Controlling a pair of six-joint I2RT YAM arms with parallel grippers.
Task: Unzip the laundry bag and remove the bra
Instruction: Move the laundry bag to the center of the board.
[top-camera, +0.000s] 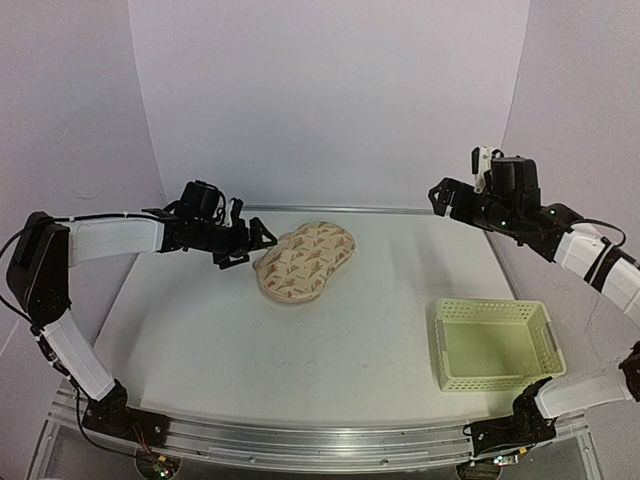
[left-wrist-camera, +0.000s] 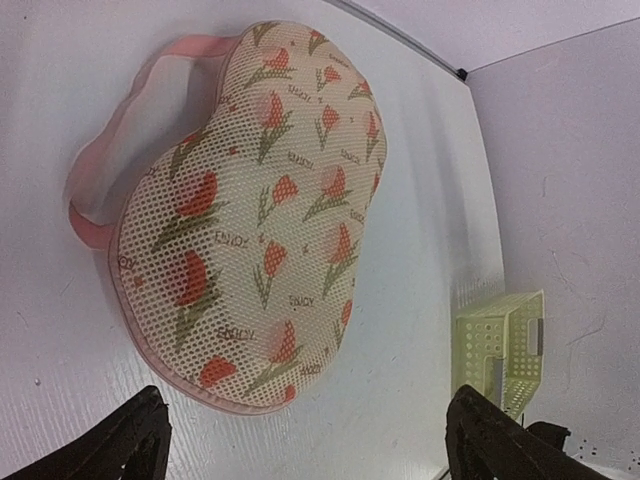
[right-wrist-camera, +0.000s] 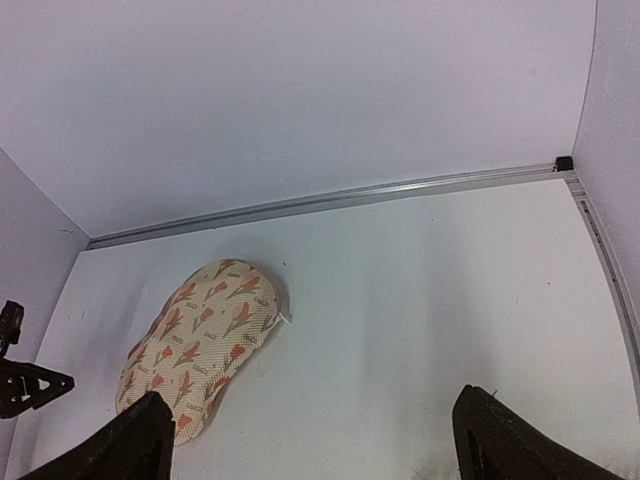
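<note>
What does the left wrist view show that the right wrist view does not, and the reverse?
Left wrist only: the pale green basket and a pink strap loop on the laundry bag. Right wrist only: the table's far left corner. Both: the bag flat on the white table, with the left end effector or right end effector open in the foreground; no bra shows.
</note>
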